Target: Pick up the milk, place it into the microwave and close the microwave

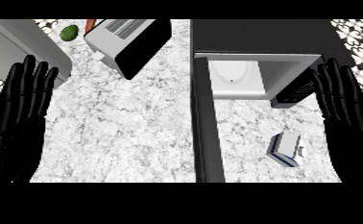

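- Both hands are empty: the right hand [340, 103] is at the right edge with its fingers straight and apart, and the left hand [25, 107] rests the same way at the left edge.
- The milk [286, 150] sits untouched on the tabletop [120, 131], in front of the microwave [262, 38], between its open door [207, 131] and the right hand.
- The carton looks tilted, and I can't tell if it's upright or lying down. A grasp planned for the wrong pose could slide off or tip it.
- It's a narrow lane, with the door standing just left of the milk. A wide sweep could shove the carton into it.
- The cavity [237, 76] looks shallow, so a carton carried high might clip the opening's edge.
- Swinging the door shut too early would likely catch the forearm.
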Tool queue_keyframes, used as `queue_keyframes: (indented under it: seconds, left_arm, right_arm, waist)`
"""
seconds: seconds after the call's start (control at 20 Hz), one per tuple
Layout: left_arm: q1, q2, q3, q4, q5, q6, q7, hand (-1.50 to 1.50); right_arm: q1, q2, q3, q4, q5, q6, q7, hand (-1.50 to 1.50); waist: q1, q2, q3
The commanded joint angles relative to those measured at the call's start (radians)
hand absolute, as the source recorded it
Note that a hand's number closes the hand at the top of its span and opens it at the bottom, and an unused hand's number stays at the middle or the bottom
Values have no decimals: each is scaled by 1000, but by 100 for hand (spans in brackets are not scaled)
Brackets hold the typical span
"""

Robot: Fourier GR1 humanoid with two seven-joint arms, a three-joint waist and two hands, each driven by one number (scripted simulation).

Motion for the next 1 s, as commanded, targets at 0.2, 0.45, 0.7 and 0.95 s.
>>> queue_keyframes:
  seconds: [0.2, 0.45, 0.7, 0.95]
  left_arm:
    - [58, -30, -2, -57, 15, 3, 0, -150]
    - [132, -60, 30, -69, 57, 46, 75, -150]
    - [250, -65, -21, -166, 69, 5, 71, -150]
    - [382, -29, 64, -274, 180, -64, 61, -150]
  right_arm:
    - [68, 84, -12, -15, 144, -140, -89, -150]
    - [214, 118, 135, -193, 222, -168, 83, -150]
    - [212, 131, 271, -203, 372, -283, 150, -150]
    - [345, 131, 298, -257, 434, -319, 139, -150]
  waist:
    - [-1, 17, 16]
    - [-4, 15, 15]
    - [1, 16, 15]
    - [2, 14, 15]
